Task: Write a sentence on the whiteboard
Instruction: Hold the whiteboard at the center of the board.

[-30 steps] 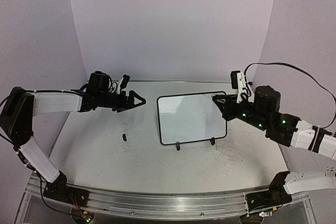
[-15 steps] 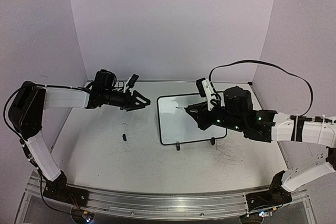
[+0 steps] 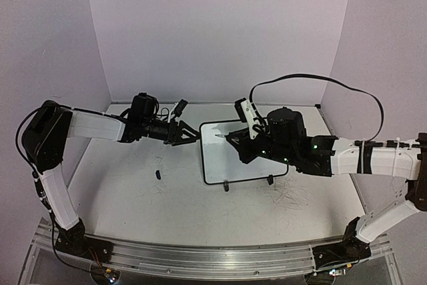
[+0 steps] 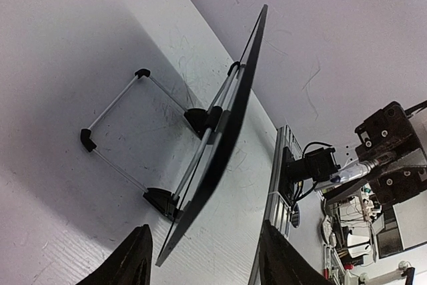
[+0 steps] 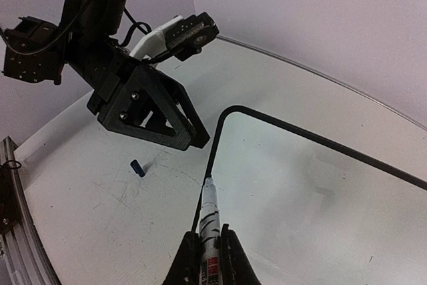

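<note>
Plainly glossy whiteboard (image 3: 233,161), thin black rounded-corner frame.

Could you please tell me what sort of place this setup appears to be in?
Probably a robotics lab test cell: plain pale lilac backdrop panels enclose the scuffed white tabletop, a long aluminium rail carries the arm bases, and a clutter of cables and screens shows beyond.
</note>
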